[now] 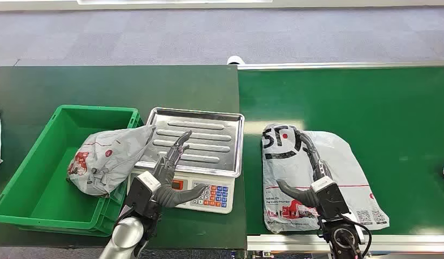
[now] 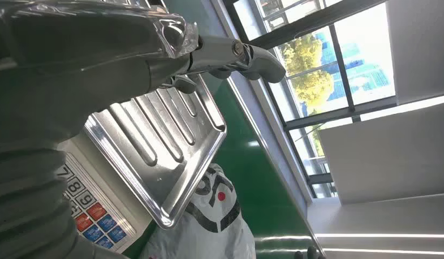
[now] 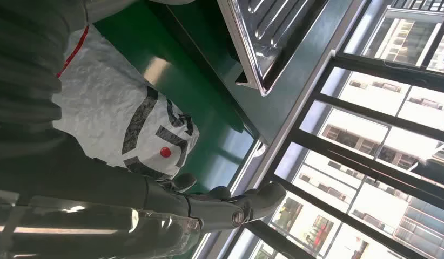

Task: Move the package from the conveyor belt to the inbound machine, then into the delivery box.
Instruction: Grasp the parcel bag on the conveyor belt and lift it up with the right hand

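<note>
You've got a dark green table (image 1: 101,81) on the left w/ a green bin (image 1: 41,178) and a scale (image 1: 201,148), conveyor belt (image 1: 371,108) on the right. White package (image 1: 344,167) lies flat on the belt under your right hand (image 1: 311,172), fingers spread, gripping nothing. Left hand (image 1: 171,172) hovers over the scale tray, also spread and empty; a grey bag (image 1: 109,159) rests on the bin's rim.

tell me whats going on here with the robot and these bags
The robot is sorting packages. A grey package lies tilted over the rim of the green delivery box, and the left hand hovers open over the scale, whose tray is bare. The right hand is stretched open over a white package lying flat on the conveyor belt, not gripping it yet.
</note>
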Robot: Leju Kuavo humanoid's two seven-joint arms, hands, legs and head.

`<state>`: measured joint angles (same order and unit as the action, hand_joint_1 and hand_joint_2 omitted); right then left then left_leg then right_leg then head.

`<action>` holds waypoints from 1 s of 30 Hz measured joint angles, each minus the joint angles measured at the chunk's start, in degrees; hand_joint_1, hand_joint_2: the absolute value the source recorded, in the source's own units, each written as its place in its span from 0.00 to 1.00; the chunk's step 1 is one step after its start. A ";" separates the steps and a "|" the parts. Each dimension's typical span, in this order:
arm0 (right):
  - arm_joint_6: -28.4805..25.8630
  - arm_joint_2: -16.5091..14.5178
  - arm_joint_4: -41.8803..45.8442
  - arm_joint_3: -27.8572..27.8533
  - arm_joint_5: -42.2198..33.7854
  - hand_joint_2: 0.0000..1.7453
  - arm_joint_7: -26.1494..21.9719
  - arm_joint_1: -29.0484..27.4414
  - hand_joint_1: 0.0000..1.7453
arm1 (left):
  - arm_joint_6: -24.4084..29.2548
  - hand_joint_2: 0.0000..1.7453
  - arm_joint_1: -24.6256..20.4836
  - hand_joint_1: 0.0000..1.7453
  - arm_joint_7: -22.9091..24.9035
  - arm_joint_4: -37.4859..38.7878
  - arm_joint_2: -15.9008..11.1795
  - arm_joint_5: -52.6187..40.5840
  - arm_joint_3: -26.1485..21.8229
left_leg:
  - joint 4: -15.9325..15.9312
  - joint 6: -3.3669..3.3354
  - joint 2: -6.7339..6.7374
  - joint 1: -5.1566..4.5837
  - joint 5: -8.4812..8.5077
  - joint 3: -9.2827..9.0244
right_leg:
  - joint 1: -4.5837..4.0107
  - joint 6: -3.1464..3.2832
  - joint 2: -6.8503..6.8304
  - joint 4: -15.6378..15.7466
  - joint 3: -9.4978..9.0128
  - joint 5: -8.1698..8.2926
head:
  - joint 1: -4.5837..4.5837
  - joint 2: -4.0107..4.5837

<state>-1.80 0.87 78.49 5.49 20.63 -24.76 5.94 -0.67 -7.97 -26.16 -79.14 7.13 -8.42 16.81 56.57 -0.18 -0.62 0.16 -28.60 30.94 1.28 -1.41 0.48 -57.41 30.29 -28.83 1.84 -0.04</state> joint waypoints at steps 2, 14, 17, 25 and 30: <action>-0.05 0.01 0.00 0.00 0.02 1.00 0.01 -0.01 0.00 | 0.01 1.00 0.00 0.00 0.00 0.00 0.00 0.00 0.00 | 0.00 0.00 0.00 0.00 0.00 0.00 | 0.00 0.00 0.00 0.00 0.00 0.00 | 0.00 0.00; -14.81 1.83 -12.74 -6.85 16.03 1.00 10.66 4.30 0.00 | -0.08 1.00 -0.01 0.00 0.38 -0.02 -0.02 0.02 0.06 | 0.01 -0.01 -0.01 -0.02 0.00 -0.01 | 0.02 -0.02 0.00 0.00 -0.03 0.02 | -0.02 0.00; -15.32 2.15 -18.05 -9.33 18.25 1.00 11.91 5.78 0.00 | -0.10 1.00 -0.01 0.00 0.58 -0.07 -0.02 0.02 0.08 | 0.01 -0.01 -0.01 -0.02 0.00 -0.01 | 0.02 -0.02 0.00 0.00 -0.01 0.02 | -0.01 0.00; -14.38 2.13 -25.94 -13.00 21.43 1.00 14.37 8.00 0.00 | -0.61 1.00 0.00 0.00 1.35 -0.80 0.04 0.00 0.09 | 0.01 0.00 -0.01 0.00 0.00 0.01 | -0.04 -0.01 0.00 0.00 0.01 0.01 | 0.00 0.00; -13.94 1.90 -27.47 -13.98 21.66 1.00 14.70 8.33 0.00 | -0.75 1.00 0.00 0.00 1.43 -0.96 0.04 -0.04 0.09 | 0.01 0.00 -0.01 0.00 0.00 0.01 | -0.03 -0.01 0.00 0.00 0.00 0.01 | -0.01 0.00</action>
<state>-15.74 2.77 51.02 -8.49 42.29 -10.07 14.27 -1.42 -7.96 -24.73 -80.11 7.17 -8.46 16.90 56.57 -0.19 -0.63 0.15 -28.59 30.95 1.25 -1.42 0.48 -57.41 30.29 -28.82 1.82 -0.04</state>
